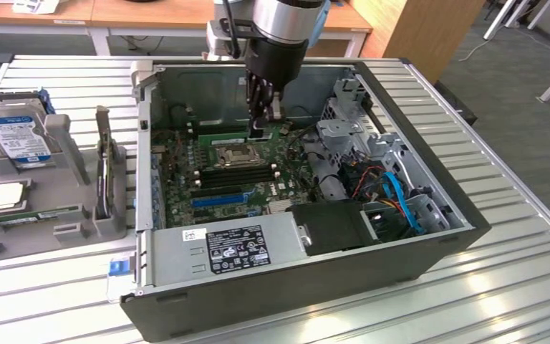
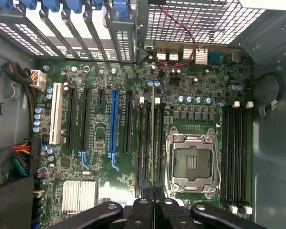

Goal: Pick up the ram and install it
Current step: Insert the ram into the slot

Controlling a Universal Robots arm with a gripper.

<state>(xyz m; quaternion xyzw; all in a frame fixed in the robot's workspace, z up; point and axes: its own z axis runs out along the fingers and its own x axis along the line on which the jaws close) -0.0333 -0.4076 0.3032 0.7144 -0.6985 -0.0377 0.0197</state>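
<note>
While my tool (image 2: 154,196) is clamping the long thin green ram stick (image 2: 154,138), I am aligning it over black motherboard slots (image 2: 160,143), possibly unseated, needing squareness.

The robot's arm (image 1: 283,25) stands nearly vertical, wrist straight, with the gripper (image 1: 260,129) pointing straight down. Its long dark fingers (image 2: 141,210) hang side by side, almost touching. The jaws are drawn in to a narrow gap and pinch the thin edge of the ram (image 2: 153,143) between them. In the wrist view, the black linkage bars splay outward on both sides of the fingers.
</note>
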